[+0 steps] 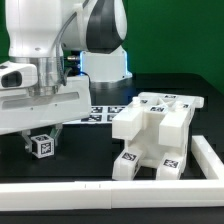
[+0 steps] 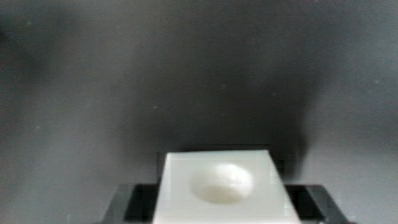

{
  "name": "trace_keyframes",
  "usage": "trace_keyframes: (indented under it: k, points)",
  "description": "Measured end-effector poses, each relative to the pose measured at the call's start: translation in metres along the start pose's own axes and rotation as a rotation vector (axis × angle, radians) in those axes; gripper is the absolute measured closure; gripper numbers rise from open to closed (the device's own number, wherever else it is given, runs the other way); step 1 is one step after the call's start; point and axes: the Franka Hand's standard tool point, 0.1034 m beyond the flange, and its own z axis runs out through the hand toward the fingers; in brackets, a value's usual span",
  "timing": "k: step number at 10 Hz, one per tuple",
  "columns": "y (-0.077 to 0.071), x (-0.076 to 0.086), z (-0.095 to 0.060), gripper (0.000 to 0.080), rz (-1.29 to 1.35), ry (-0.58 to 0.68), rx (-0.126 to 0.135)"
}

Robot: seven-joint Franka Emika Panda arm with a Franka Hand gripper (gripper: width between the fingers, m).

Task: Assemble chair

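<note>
The chair (image 1: pixel 155 135) is a chunky white tagged structure lying on the black table at the exterior view's right. My gripper (image 1: pixel 40 132) hangs at the exterior view's left, well apart from the chair. A small white tagged cube (image 1: pixel 40 146) sits between its fingertips, low over the table. In the wrist view the gripper (image 2: pixel 217 200) has its dark fingers (image 2: pixel 135 205) against both sides of a white block with a round bump (image 2: pixel 217 182). The jaws are shut on this block. Only blurred dark table shows beyond it.
The marker board (image 1: pixel 105 112) lies flat on the table behind the gripper, by the arm's base. A low white wall (image 1: pixel 100 190) runs along the front and a second one (image 1: pixel 207 155) along the exterior view's right.
</note>
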Motion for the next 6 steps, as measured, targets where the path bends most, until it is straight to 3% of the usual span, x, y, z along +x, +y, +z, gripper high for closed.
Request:
trace_keyframes:
  k: [1, 3, 4, 6]
  points:
    - [-0.009, -0.009, -0.003, 0.0535, 0.131, -0.018, 0.037]
    - [-0.038, -0.027, -0.024, 0.0535, 0.443, -0.058, 0.136]
    - [-0.034, -0.023, -0.026, 0.0535, 0.495, -0.039, 0.112]
    - [-0.036, -0.024, -0.023, 0.0535, 0.664, -0.050, 0.116]
